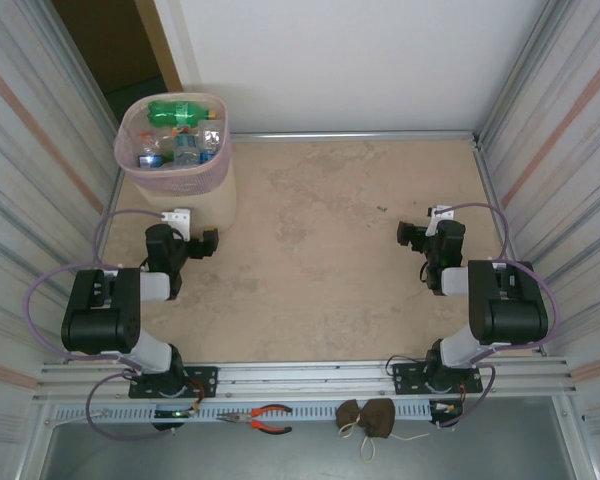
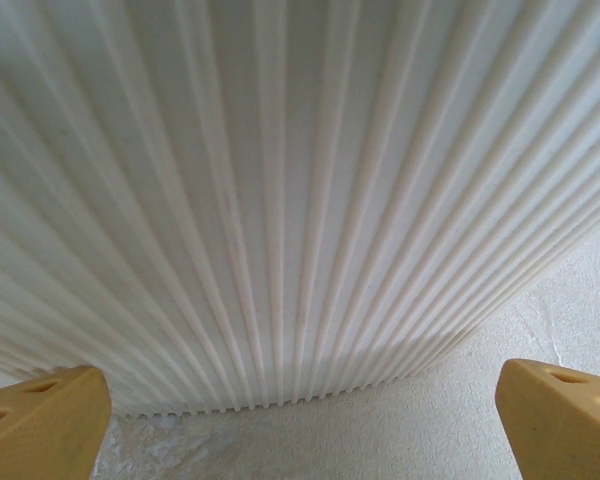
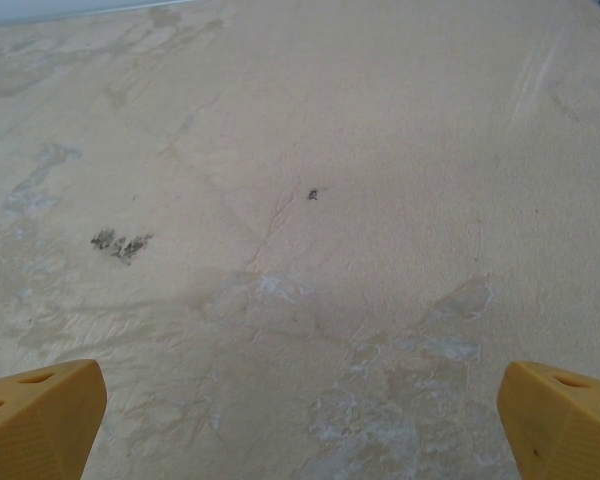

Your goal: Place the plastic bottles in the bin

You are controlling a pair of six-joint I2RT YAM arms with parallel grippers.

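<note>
- The bin [image 1: 208,190] stands upright in the far-left corner of the table [image 1: 340,250], its long axis vertical and its rounded-square mouth facing straight up.
- There is one bin. In the left wrist view its ribbed pale wall [image 2: 280,200] rises from the surface, and the ribs fan upward.
- The plastic bottles [image 1: 180,140] all lie inside the bin, heaped near the top.
- One green bottle [image 1: 183,110] lies on its side against the far rim. Its long axis runs left to right, parallel to the table's far edge, and I cannot tell which end holds the cap.
- Below it are several clear bottles with blue on them, tilted different ways and too jumbled to count.
- The left gripper [image 1: 202,243] sits just beside the bin's near wall, jaws spread wide and grasping nothing. Its two yellow fingers [image 2: 40,425] are far apart.
- The right gripper [image 1: 412,235] hovers toward the table's right edge, also released and empty over bare surface.
- One pair of orange-handled pliers [image 1: 270,418] and two brown pouches [image 1: 368,415] lie on the ledge beyond the near edge.
</note>
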